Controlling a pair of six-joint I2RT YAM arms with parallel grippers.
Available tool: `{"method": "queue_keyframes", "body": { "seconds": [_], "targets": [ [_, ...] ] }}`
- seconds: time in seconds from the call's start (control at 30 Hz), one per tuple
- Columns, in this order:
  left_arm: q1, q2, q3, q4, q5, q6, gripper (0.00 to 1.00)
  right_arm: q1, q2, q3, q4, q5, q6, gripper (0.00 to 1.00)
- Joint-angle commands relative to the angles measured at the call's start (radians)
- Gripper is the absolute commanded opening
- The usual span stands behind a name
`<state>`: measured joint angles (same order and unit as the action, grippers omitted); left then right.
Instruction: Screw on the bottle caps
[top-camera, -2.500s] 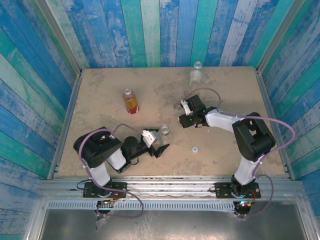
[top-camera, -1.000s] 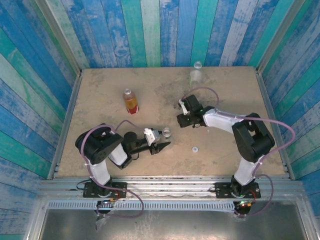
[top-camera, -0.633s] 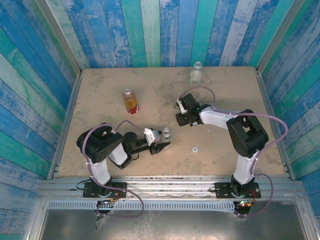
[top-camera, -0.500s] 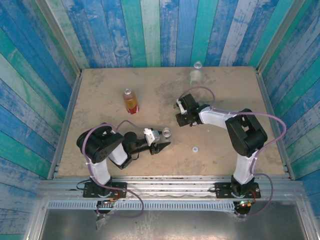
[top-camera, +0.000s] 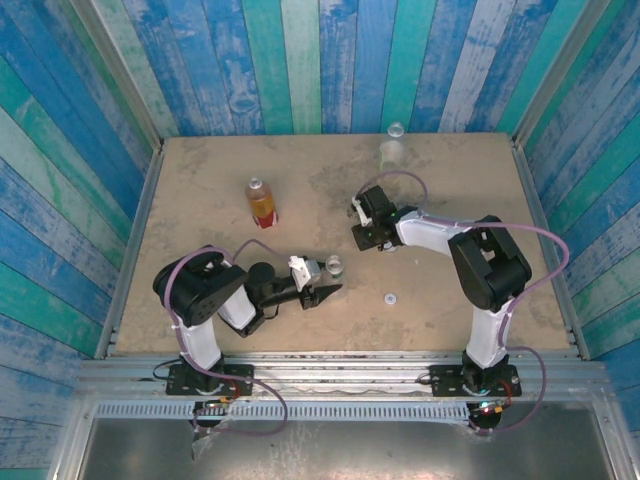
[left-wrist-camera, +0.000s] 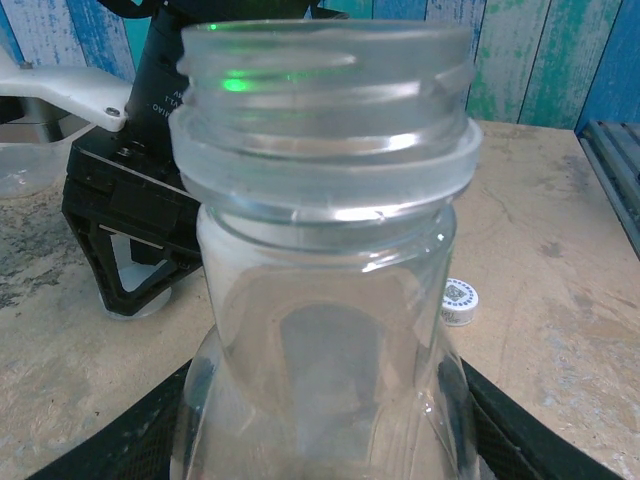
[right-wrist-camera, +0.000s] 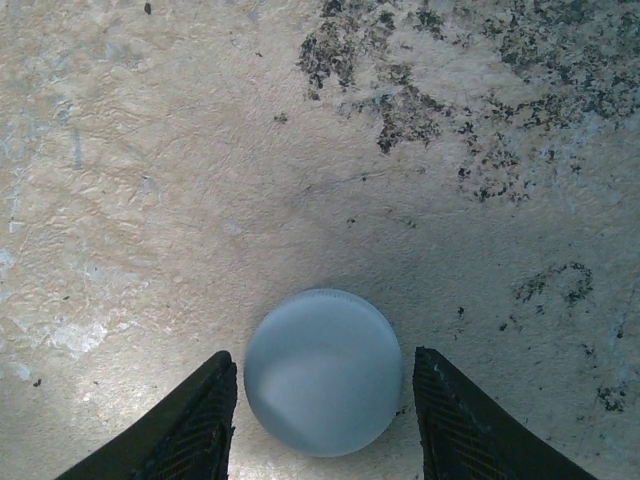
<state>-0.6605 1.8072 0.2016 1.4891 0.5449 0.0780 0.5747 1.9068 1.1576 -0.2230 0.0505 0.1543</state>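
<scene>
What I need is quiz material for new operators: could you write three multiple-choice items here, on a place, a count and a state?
1. The white cap by the right gripper lies: A on the table, between the jaws; B on a bottle; C off the table.
2. Bottles in the top view: A two; B three; C five.
3. The left gripper's short bottle is: A capped; B open-necked; C orange-filled.
A: jaws flank it. B: orange bottle, tall clear bottle, short bottle. B: bare threads.

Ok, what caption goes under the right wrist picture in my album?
The right gripper, open, straddles a white bottle cap lying flat on the speckled table.
</scene>
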Motion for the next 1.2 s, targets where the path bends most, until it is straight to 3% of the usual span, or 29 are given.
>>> {"method": "queue_keyframes", "body": {
  "seconds": [0.0,0.5,0.83,1.17],
  "targets": [
    [0.002,0.019,0.009,-0.007,0.025,0.005,0.54,0.005,0.021,0.019,-0.019,0.015,-0.015,0.49],
    [0.002,0.014,0.009,-0.018,0.027,0.007,0.53,0.006,-0.006,0.022,-0.047,0.003,-0.034,0.41],
    [0.002,0.023,0.008,-0.009,0.021,0.007,0.54,0.017,-0.177,0.036,-0.198,-0.023,-0.067,0.42],
    [0.004,0.026,0.005,0.008,0.025,0.004,0.54,0.14,-0.362,0.112,-0.407,-0.036,-0.093,0.43]
  ]
}}
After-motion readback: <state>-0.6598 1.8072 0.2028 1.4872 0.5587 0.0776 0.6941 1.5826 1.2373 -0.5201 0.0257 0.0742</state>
